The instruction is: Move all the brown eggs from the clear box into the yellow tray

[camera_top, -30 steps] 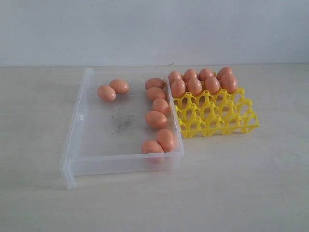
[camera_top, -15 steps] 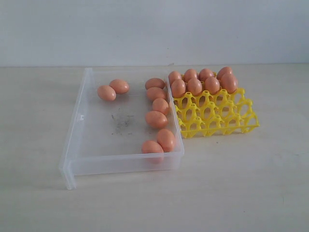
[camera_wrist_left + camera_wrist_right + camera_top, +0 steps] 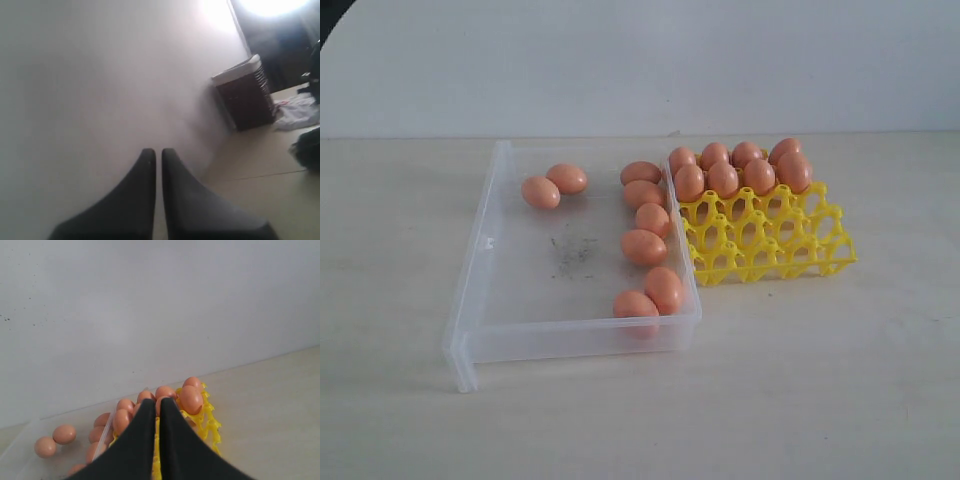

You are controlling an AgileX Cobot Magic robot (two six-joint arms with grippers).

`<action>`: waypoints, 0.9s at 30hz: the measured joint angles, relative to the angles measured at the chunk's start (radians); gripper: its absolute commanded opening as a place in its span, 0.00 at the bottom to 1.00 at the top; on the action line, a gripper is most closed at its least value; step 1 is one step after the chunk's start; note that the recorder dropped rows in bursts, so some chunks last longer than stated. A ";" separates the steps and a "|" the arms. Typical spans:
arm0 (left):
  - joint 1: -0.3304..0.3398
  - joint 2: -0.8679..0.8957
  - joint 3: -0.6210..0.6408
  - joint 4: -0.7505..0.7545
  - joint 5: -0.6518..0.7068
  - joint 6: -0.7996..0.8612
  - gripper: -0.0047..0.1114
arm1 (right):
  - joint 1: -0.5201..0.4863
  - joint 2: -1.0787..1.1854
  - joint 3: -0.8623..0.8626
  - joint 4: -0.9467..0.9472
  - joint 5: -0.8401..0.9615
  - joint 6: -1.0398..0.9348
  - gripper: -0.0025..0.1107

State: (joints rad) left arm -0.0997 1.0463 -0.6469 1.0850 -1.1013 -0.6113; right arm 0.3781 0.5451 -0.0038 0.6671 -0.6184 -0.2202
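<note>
Jaws pressed together and empty on both arms: the left gripper [image 3: 156,152] faces a bare wall (nothing of the task near it), and the right gripper [image 3: 156,402] points toward the yellow tray [image 3: 770,250]. Some brown eggs [image 3: 644,247] lie loose in the clear box [image 3: 570,340], mostly along its tray side; others fill the tray's two far rows.

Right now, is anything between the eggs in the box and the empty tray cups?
Only the clear box's low wall beside the yellow tray. The brown eggs would need lifting over it. Nothing else shows.
</note>
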 measured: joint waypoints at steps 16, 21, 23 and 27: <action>-0.200 0.299 -0.243 -0.601 0.762 0.809 0.08 | 0.000 0.000 0.000 0.000 0.000 0.000 0.02; -0.312 0.527 -0.455 -0.545 1.342 0.795 0.07 | 0.000 0.000 0.000 0.000 0.000 0.000 0.02; -0.345 0.592 -0.512 -0.618 1.494 0.880 0.07 | 0.000 0.000 0.000 0.000 0.000 0.000 0.02; -0.387 0.675 -0.633 -1.002 1.693 1.236 0.07 | 0.000 0.000 0.000 0.000 0.000 0.002 0.02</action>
State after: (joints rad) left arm -0.4869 1.7212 -1.2795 0.0834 0.5914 0.6250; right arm 0.3781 0.5451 -0.0038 0.6671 -0.6184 -0.2185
